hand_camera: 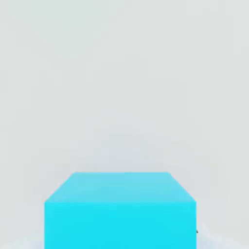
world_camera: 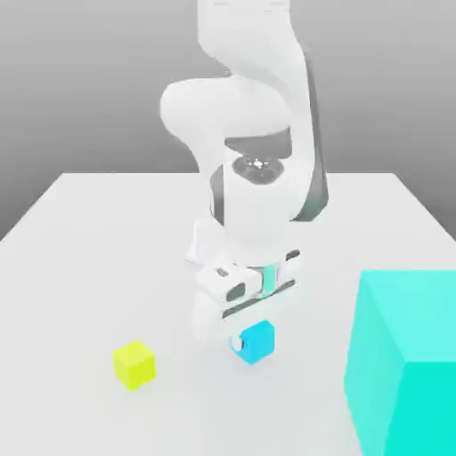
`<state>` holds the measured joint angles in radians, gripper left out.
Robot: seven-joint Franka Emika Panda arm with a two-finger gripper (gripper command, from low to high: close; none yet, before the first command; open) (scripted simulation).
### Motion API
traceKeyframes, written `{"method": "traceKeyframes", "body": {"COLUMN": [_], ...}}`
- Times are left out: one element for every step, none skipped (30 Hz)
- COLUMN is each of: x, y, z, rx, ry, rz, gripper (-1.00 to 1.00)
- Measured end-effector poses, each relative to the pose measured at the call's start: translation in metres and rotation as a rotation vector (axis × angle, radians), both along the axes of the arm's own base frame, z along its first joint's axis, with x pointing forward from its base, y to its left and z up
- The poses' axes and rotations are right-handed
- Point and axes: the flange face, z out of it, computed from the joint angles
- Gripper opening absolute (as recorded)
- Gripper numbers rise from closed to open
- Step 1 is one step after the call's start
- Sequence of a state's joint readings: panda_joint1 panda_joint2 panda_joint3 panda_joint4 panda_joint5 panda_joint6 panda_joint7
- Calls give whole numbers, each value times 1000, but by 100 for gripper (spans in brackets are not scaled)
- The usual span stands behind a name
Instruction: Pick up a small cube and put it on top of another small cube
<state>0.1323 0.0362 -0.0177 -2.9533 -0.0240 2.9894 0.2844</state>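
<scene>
The small sky-blue cube [world_camera: 257,343] sits between the fingertips of my gripper [world_camera: 252,341], which reaches straight down from the white arm. One white finger [world_camera: 233,341] presses against the cube's side on the exterior view's left, so the gripper is shut on it. The hand view has the same blue cube [hand_camera: 120,210] close up, with pale table beyond. The small yellow-green cube [world_camera: 134,364] rests on the table apart from the gripper, toward the exterior view's left and a little nearer the front. I cannot tell whether the blue cube touches the table.
A huge cyan-turquoise cube [world_camera: 405,361] stands at the exterior view's right front, close to the blue cube's right. The white table [world_camera: 98,232] spreads out behind and to the left.
</scene>
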Motion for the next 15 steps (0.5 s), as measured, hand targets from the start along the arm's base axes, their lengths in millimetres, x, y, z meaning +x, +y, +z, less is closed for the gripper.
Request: {"method": "traceKeyframes", "body": {"x": [-1,-2,4,14,27,41,54,66,78,88,98,107,115,123,128], "y": [0,0,0,1,2,4,7,11,19,27,36,47,57,68,82], "z": [7,15,23,33,44,56,69,81,93,104,116,128,141,153,165], "rx": [1,2,8,20,35,53,71,89,106,121,136,152,168,182,190], "ry": [0,1,-12,-34,-62,-92,-119,-142,-157,-169,-178,-188,-197,-203,-202], "rz": [0,1,-8,-24,-44,-63,-74,-74,-57,-32,-3,29,61,102,156], "gripper": [-100,-100,-100,-100,-100,-100,-100,-100,-100,-100,-100,-100,-100,-100,-100]}}
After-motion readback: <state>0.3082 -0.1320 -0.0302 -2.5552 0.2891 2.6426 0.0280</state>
